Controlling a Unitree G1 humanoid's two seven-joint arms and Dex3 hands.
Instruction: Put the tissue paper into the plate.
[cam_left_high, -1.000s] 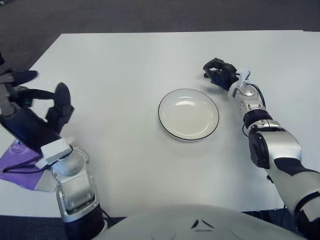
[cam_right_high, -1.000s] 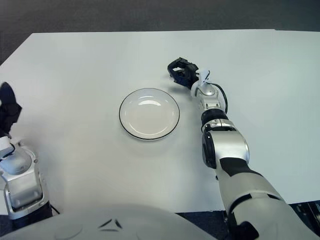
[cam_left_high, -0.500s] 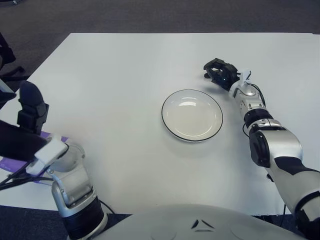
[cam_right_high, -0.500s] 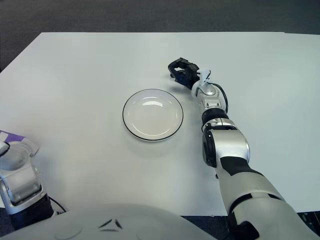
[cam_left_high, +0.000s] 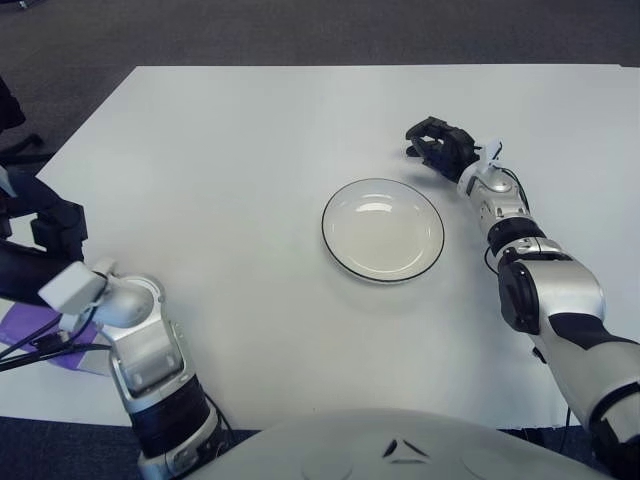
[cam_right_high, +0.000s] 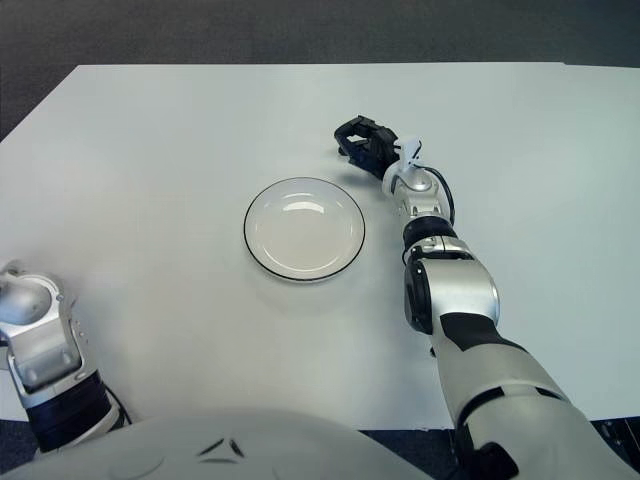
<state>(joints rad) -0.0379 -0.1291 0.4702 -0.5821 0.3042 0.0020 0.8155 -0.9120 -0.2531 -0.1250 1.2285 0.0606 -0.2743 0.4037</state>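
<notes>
The white plate (cam_left_high: 382, 229) with a dark rim sits empty at the table's middle. A purple tissue pack (cam_left_high: 24, 327) lies at the table's near left edge, mostly hidden under my left wrist and a black cable. My left hand (cam_left_high: 42, 238) shows at the far left edge of the left eye view, above and just behind the pack, and is partly cut off. My right hand (cam_left_high: 432, 143) shows beyond the plate's far right rim, its dark fingers curled and holding nothing.
The white table (cam_left_high: 250, 140) spreads wide around the plate. Its front edge (cam_left_high: 300, 405) runs close to my body, and dark carpet (cam_left_high: 300, 30) lies beyond its far edge. My left forearm (cam_left_high: 150, 370) rises at the lower left.
My left hand has swung out to the left edge of view. The right hand and the plate have not moved.
</notes>
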